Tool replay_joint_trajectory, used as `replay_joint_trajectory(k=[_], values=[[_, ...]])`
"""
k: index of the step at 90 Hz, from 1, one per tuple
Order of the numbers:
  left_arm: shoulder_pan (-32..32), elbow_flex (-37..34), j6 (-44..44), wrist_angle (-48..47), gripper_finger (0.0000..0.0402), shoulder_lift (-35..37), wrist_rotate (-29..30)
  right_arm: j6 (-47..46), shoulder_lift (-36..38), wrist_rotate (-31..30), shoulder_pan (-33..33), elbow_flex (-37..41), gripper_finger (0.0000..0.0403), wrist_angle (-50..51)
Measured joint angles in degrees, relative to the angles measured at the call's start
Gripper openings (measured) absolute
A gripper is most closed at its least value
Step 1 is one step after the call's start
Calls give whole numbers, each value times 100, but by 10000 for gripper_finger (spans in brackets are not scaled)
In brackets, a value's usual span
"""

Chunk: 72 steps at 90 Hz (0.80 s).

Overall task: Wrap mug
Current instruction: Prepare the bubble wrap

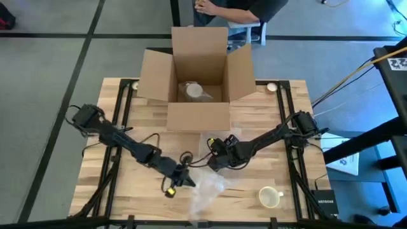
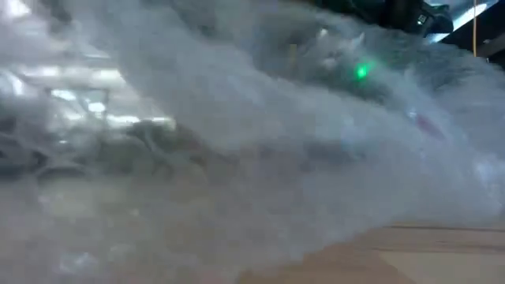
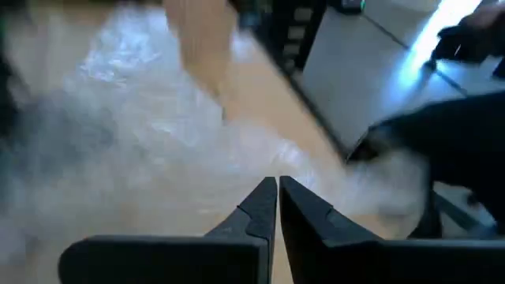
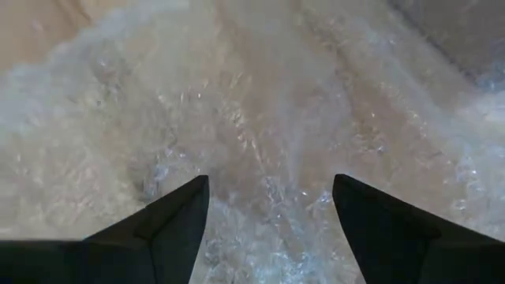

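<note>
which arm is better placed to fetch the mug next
Right, probably. The mug sits unwrapped at the table's near right, on the same side as the right tool, which is open over the bubble wrap. The left tool is shut at the wrap's left edge.

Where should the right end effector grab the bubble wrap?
Judging from above, take the bubble wrap at its near edge beside the right end effector, coming straight down with open fingers: the sheet lies crumpled on the table, so raised folds there should offer a pinch.

The high camera looks down at an angle on the whole table. The low one is pressed against the bubble wrap. Both wrist cameras look down on it from close up.
</note>
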State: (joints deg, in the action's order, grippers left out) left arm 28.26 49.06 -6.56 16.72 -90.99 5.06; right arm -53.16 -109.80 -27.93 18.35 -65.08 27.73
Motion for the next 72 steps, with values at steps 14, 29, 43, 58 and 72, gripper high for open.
replay_joint_trajectory(k=[14, 29, 43, 58, 72], values=[[374, 249, 479, -1202, 0, 826, 1415, 60, -2, 1, 0, 0, 257, -30], [296, 62, 53, -2294, 0, 1150, 2718, 96, -2, 6, 0, 0, 257, -77], [-12, -604, -852, -1951, 0, 783, 2919, 99, -5, 17, 0, 0, 257, -92], [-155, -1035, -783, 405, 0, 55, 2075, 100, -7, 47, 0, 0, 257, -101], [-197, -766, -318, 1977, 0, -864, 717, 101, -7, 45, 0, 0, 257, -111]])
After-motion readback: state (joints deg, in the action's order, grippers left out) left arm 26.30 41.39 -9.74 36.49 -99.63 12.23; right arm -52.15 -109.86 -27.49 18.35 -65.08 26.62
